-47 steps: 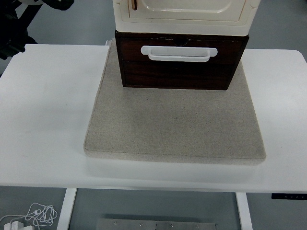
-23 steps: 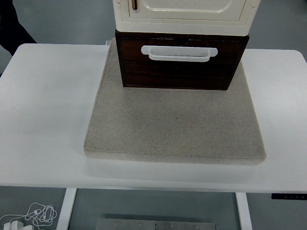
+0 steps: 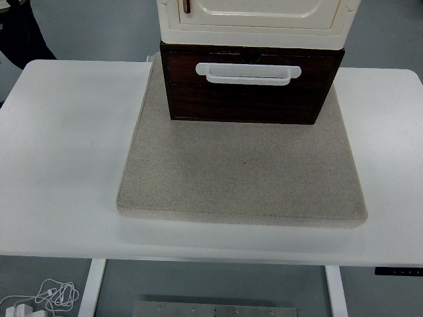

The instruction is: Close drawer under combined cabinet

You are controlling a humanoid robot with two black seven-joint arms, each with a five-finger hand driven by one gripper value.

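Far left, top corner: a dark shape (image 3: 23,33) is showing again beyond the white table (image 3: 66,145), having shrunk almost out of frame half a second back; cannot tell what it is. The whole view is sitting slightly shifted. No robot hand is entering from either edge, so finger state cannot be told, and nothing can be placed against fingers. Moving right: the grey felt mat (image 3: 241,178) is lying flat, carrying the dark wooden drawer (image 3: 251,102) at its far edge, directly under the cream cabinet (image 3: 251,20). Its white handle (image 3: 248,72) is facing the robot, untouched. The front is looking near flush; probably closed already, though hard to confirm.
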